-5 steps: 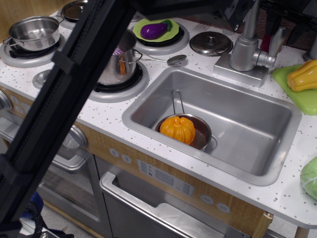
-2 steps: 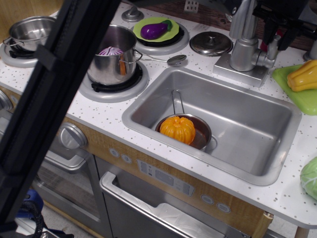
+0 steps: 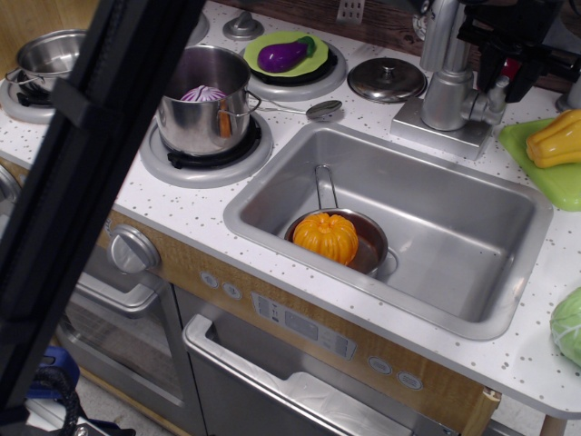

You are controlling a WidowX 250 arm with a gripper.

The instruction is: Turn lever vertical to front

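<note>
The lever (image 3: 498,92) is a small silver-grey paddle standing upright on the right side of the faucet body (image 3: 448,95), behind the sink's far right corner. My black gripper (image 3: 506,89) comes down from the top right edge. Its fingers (image 3: 486,65) stand on either side of the lever, apart, with the paddle's lower part showing between them. The lever's upper part is hidden by the gripper. I cannot see whether a finger touches the lever.
The sink (image 3: 272,195) holds a small pan with an orange pumpkin (image 3: 325,236). A steel pot (image 3: 204,100), an eggplant (image 3: 283,54) and a lid (image 3: 388,79) are on the left. A yellow pepper (image 3: 556,138) lies right of the faucet. My black arm link (image 3: 82,182) crosses the left foreground.
The arm link has swung left, uncovering the pot. The gripper has come down over the lever, which stood free and upright a second ago.
</note>
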